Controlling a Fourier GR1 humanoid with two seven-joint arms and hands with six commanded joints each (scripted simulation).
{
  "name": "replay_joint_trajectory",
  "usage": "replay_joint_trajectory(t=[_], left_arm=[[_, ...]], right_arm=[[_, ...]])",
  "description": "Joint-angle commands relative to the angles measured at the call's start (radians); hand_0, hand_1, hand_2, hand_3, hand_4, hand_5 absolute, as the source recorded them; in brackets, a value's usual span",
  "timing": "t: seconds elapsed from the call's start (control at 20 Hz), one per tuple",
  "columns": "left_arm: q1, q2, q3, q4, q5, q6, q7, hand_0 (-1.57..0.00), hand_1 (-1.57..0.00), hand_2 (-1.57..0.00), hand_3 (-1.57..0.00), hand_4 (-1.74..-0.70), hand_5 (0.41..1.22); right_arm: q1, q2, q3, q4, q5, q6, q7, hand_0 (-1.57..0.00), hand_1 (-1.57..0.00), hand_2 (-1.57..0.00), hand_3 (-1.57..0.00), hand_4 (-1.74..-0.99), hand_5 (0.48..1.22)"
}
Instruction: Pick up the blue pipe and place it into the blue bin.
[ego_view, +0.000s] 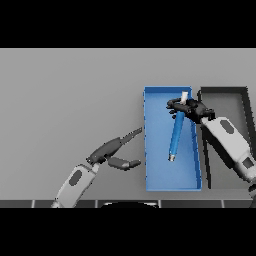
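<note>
Nearest to me, low on my left, the left robot hand (112, 150) rests over the grey counter (65, 100) with its fingers straight and relaxed, thumb spread toward the bin, grasping nothing. Its fingertips reach close to the bin's left wall without touching it, as far as I can tell.

From my station I see the blue pipe (176, 134) as a slim, straight cylinder with a smooth blue body, a pale whitish end at the top and a small greyish tip at the bottom. It stands tilted, its lower tip over the floor of the blue bin (160, 175), its upper end leaning toward the bin's far right corner. I cannot tell whether the lower tip touches the floor. The right robot hand (189, 108) is clenched round the pipe near its upper end, dark fingers wrapped across it.

That bin is a shallow rectangular tray with thin upright walls and a flat bright blue floor, and I see only the pipe and the right hand over it. Just beside it on the right sits a dark grey bin (235, 100) of similar shape, and the right forearm crosses over its floor.
</note>
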Motion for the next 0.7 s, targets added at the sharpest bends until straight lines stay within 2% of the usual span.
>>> replay_joint_trajectory(t=[0.0,0.1,0.3,0.35,0.4,0.5,0.65], left_arm=[[0.001,0.009,0.001,-0.006,0.001,-0.005,0.006,0.00,0.00,0.00,0.00,-0.88,0.493],[-0.004,0.004,0.002,0.001,0.000,-0.002,0.012,0.00,0.00,0.00,0.00,-0.88,0.490],[-0.002,0.004,0.001,0.013,-0.008,0.001,0.005,0.00,0.00,0.00,0.00,-0.88,0.480],[0.001,0.011,0.006,-0.001,-0.001,-0.002,-0.006,0.00,0.00,0.00,0.00,-0.88,0.478],[0.011,0.009,-0.002,-0.001,-0.006,0.000,-0.015,0.00,0.00,0.00,0.00,-0.88,0.476],[0.010,0.007,-0.004,0.001,-0.008,0.000,-0.007,0.00,0.00,0.00,0.00,-0.88,0.474],[0.009,0.004,-0.006,-0.003,-0.011,0.005,0.006,0.00,0.00,0.00,0.00,-0.88,0.476]], right_arm=[[-0.008,-0.007,0.027,-0.014,0.033,0.017,0.002,-0.26,-0.25,-0.24,-0.16,-1.202,1.013],[-0.020,-0.016,0.056,-0.017,0.078,0.044,-0.004,-0.17,-0.16,-0.16,-0.10,-1.160,0.945],[-0.022,-0.013,0.090,-0.010,0.132,0.056,-0.019,-0.07,-0.07,-0.06,-0.04,-1.131,0.829],[-0.026,-0.020,0.088,-0.010,0.135,0.060,-0.022,-0.19,-0.09,-0.05,-0.03,-1.131,0.809],[-0.019,-0.020,0.088,-0.013,0.136,0.054,-0.032,-0.38,-0.18,-0.08,-0.03,-1.144,0.792],[-0.015,-0.020,0.085,-0.012,0.135,0.063,-0.052,-0.24,-0.12,-0.05,-0.02,-1.153,0.777],[-0.012,-0.012,0.069,-0.005,0.101,0.083,-0.053,-0.12,-0.06,-0.03,-0.01,-1.154,0.809]])
